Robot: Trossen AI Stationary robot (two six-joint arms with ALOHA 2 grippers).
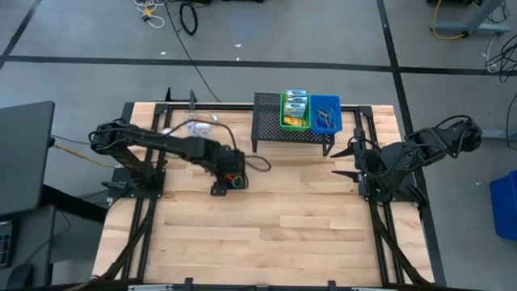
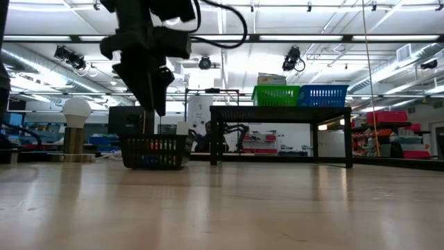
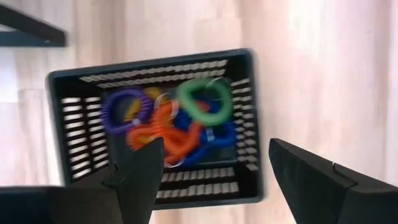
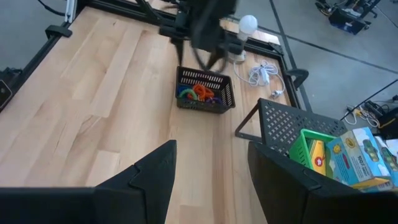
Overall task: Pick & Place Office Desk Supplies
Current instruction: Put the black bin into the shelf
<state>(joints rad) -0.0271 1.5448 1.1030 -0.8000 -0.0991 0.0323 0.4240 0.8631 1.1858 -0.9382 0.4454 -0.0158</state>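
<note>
- The left gripper [image 1: 220,188] hangs above the small black basket [image 3: 245,118] in the middle-left part of the wooden table [image 1: 275,226]. Its jaws are spread wide and hold nothing, as the left wrist view shows.
- Inside this black basket lie the coiled loops [image 3: 177,124]: a green one [image 3: 205,98], a purple one [image 3: 126,109], orange ones and blue ones, all in one tangled pile. They are not yet sorted.
- At the back of the table stands a black mesh shelf [image 1: 271,121]. On it sit a green bin [image 1: 295,111] and a blue bin [image 1: 326,113], side by side and touching.
- The green bin already holds the crayon boxes [image 4: 357,152], so I judge this part of the task to be done or nearly done; I see no crayon box loose on the table.
- The blue bin holds a few scissors-like tools [image 1: 325,118], orange among them. How many, I cannot tell.
- In my judgement, what is left is the pile of loops in the black basket: each must be lifted out and carried to the blue bin. Many remain, so the task seems about half done at best.
- The right gripper [image 1: 353,162] waits at the right side of the table, near the shelf, with its jaws apart and nothing between them.
- A white ball on a stand [image 2: 77,111] and a white cable [image 4: 261,74] lie near the left back corner; they are not part of the work.
</note>
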